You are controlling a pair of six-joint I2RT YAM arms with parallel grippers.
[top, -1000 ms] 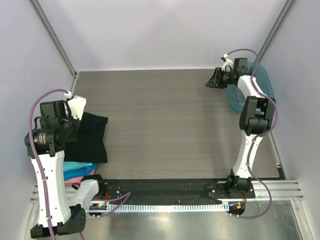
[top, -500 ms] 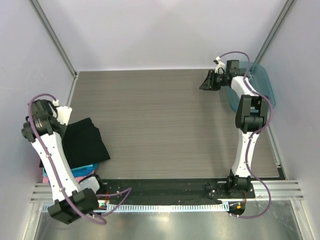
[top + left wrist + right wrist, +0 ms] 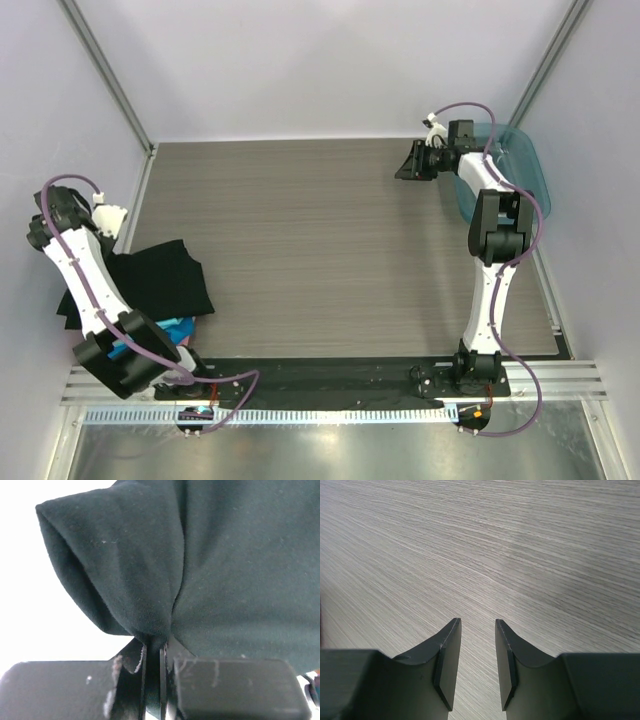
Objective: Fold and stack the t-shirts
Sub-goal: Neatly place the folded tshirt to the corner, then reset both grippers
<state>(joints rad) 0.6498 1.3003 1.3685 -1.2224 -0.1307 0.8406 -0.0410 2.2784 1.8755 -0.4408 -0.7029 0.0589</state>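
Black t-shirt (image 3: 165, 282), bunched edge pinched by left tool (image 3: 152, 652); right tool (image 3: 478, 645) spread, empty; risk: thin pinch may slip, fold collapsing

black t-shirt (image 3: 165, 280); turquoise tee (image 3: 182, 324); grey woodgrain table (image 3: 320, 250); teal tray (image 3: 530, 160)

Teal tray (image 3: 530, 160) — far-right corner of table (image 3: 320, 250)

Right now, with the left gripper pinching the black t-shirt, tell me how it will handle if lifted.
Likely floppy: the black t-shirt bunches into folds where the left gripper pinches it. Probably light: a thin pinch holds it. The rest lies spread out, so it may drag.
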